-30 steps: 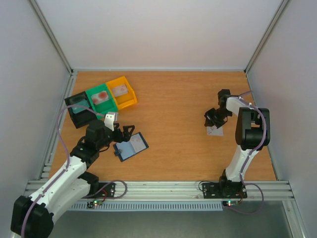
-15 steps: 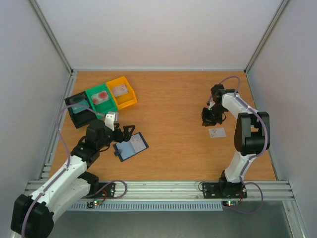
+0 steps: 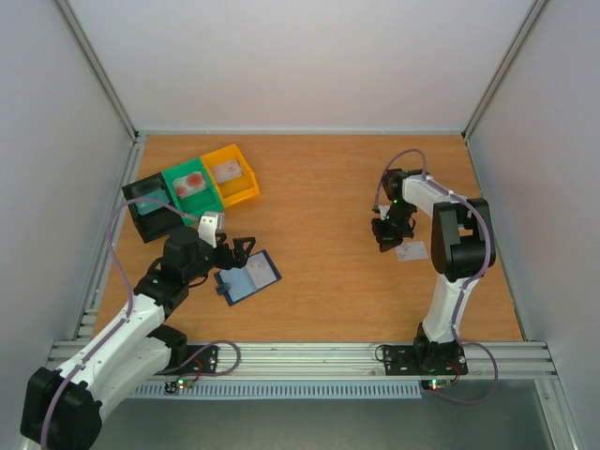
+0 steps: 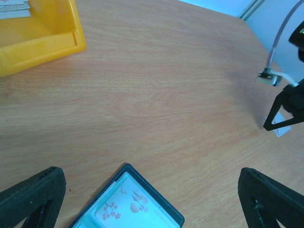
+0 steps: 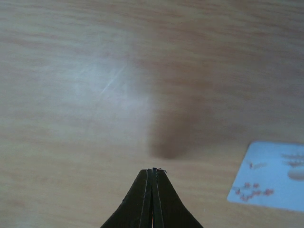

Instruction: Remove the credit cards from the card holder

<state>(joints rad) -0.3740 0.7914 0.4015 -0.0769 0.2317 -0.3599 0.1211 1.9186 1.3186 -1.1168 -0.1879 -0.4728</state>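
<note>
The card holder [image 3: 249,277] lies open on the table at the left, navy with pale blue pockets. A pale credit card [image 4: 124,209] with reddish blossom marks sits in its pocket. My left gripper [image 3: 234,258] hovers at the holder's back-left edge, open wide, its fingers [image 4: 33,199] either side of the holder [image 4: 159,209] with nothing between them. Another pale credit card [image 3: 410,251] lies flat on the table at the right. My right gripper [image 3: 384,242] is shut just left of that card [image 5: 273,183], jaws pressed together [image 5: 153,171] and empty.
Three bins stand in a row at the back left: black [image 3: 148,202], green [image 3: 190,183] and yellow [image 3: 231,174], each with a card inside. The yellow bin [image 4: 38,38] shows at the left wrist view's top left. Grey walls enclose the table.
My right gripper has come off the card at the right and swung left and nearer, leaving that card flat on the table. The left arm and the card holder have not moved.
</note>
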